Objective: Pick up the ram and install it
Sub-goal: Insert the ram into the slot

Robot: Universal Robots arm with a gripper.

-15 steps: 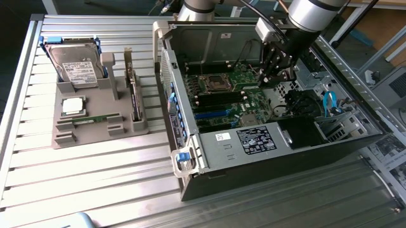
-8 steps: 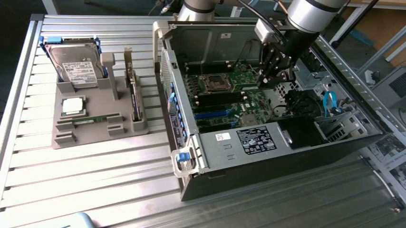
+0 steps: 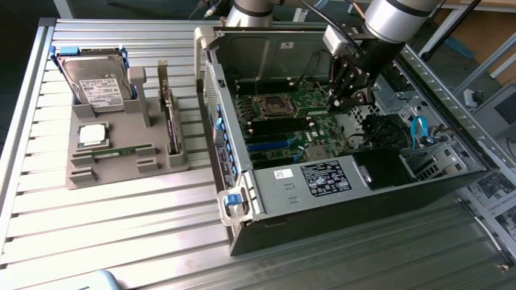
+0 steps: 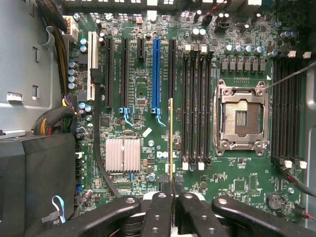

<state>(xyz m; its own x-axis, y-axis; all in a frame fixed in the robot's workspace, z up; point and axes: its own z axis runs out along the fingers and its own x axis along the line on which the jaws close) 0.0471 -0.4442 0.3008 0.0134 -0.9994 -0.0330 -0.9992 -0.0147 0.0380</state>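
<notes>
Evidently the black gripper (image 4: 171, 190) pinches the thin green ram stick (image 4: 171, 143) edge-on between its fingers (image 4: 159, 207), held upright above the motherboard's black memory slots (image 4: 195, 108) just beside it for seating.

The gripper (image 4: 171, 190) was cut off by the wrist picture's edge, but the ram (image 4: 171, 143) between its fingers showed edge-on as a thin strip. In the exterior view, the gripper's (image 3: 342, 96) fingertips hid it.
</notes>
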